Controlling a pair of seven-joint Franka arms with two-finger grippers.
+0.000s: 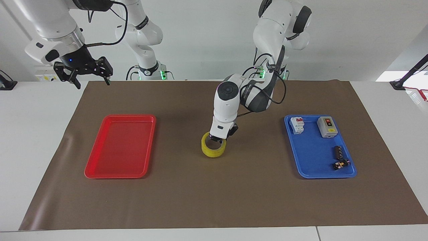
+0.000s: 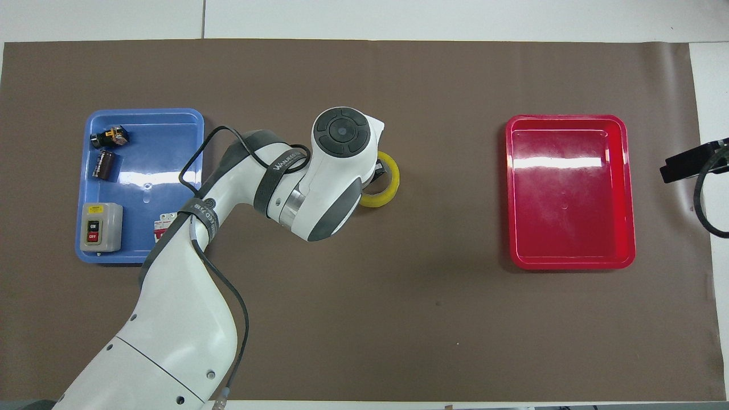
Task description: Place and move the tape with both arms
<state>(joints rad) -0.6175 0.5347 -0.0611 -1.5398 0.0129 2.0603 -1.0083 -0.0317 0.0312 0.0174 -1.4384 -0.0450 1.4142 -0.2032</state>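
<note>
- At the right arm's end, up by the table's edge nearest the robots: black two-finger right gripper (image 1: 87, 74) on its large white jointed arm, waiting in the air over the corner of the brown paper mat (image 1: 214, 197), fingers spread apart, holding nothing.
- Below it on the mat: shallow red plastic tray (image 1: 100, 167), rectangular with rounded corners.
- Mid-table, between the two trays: roll of translucent yellow packing tape (image 1: 214, 152) with pale grey core, lying flat, low at the mat; contact with the mat not clear.
- On that roll's rim nearest the robots: left gripper (image 1: 216, 139), black, pointing steeply down, fingers clamped together on the tape wall; wrist and white forearm hiding most of the roll in the overhead view, only a yellow arc (image 2: 386, 191) showing.
- Toward the left arm's end: blue plastic tray (image 1: 311, 167), holding a white circuit breaker with red lever (image 1: 297, 125), a grey switch box (image 1: 327, 127), and two small black components (image 1: 338, 151).
</note>
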